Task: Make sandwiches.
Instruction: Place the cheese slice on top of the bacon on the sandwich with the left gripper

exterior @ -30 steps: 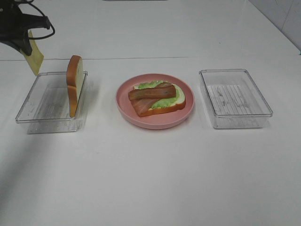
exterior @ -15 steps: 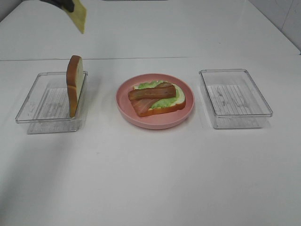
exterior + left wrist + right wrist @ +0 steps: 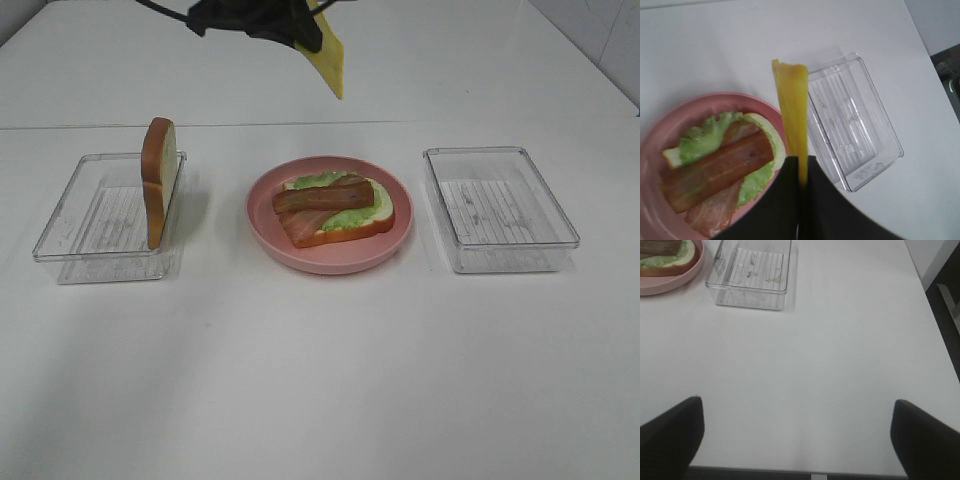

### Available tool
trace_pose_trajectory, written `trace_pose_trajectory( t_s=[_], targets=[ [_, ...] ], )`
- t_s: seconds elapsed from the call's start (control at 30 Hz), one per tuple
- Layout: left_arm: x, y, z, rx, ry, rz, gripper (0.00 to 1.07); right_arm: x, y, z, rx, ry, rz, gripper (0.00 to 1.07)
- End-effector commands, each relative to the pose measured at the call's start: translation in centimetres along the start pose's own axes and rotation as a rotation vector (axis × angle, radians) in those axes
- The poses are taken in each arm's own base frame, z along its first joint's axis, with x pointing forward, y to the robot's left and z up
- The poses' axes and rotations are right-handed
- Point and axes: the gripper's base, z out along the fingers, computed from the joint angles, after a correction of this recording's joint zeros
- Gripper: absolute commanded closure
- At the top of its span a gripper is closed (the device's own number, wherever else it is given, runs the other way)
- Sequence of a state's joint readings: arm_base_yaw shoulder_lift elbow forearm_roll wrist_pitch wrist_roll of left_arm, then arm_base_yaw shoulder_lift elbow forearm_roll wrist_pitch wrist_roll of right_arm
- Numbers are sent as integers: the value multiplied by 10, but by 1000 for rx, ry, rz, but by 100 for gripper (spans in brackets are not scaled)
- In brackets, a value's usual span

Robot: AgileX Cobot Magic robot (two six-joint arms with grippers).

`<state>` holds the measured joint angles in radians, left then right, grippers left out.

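While the cheese (image 3: 331, 62) hung over the left tray (image 3: 70, 222) a second ago, we now see it high behind the plate (image 3: 266, 220) in the high view, carried by our left gripper (image 3: 300, 25); we judge it is next onto the stack. On the plate lie bread (image 3: 372, 222), frilly lettuce (image 3: 318, 180) and two glossy bacon strips (image 3: 322, 197). A second slice (image 3: 158, 180) stands on edge in the left tray; the right tray (image 3: 500, 208) is ribbed, clear plastic.

From the left wrist, our left gripper (image 3: 801, 172) pinches the thin, floppy cheese (image 3: 792, 110) edge-on above the plate (image 3: 660, 130).

From the right wrist, our right gripper (image 3: 797, 432) is spread wide, holding nothing, well away from the tray (image 3: 752, 275).
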<state>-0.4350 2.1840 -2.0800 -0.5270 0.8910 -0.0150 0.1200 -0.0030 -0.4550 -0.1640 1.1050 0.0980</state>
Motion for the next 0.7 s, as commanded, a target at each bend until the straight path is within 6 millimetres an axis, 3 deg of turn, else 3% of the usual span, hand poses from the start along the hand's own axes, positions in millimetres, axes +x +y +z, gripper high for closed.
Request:
trace_pose_trajectory(
  t_s=[0.03,0.07,0.17,0.23,0.37,0.53,0.7],
  targets=[
    [7,-5,20,65,22,-10,107,3,0,-3,1,-35,0,9],
    [7,-5,20,65,22,-10,107,3,0,-3,1,-35,0,9],
    [17,3,48,147,74,-78,107,3,0,-3,1,-35,0,9],
    [19,4,54,171,82,-94,107,3,0,-3,1,-35,0,9],
    [31,15,83,234,123,-147,107,3,0,-3,1,-35,0,9],
    [45,33,108,200,172,-175,107,3,0,-3,1,-35,0,9],
    [53,48,120,104,201,-168,107,3,0,-3,1,-35,0,9]
  ],
)
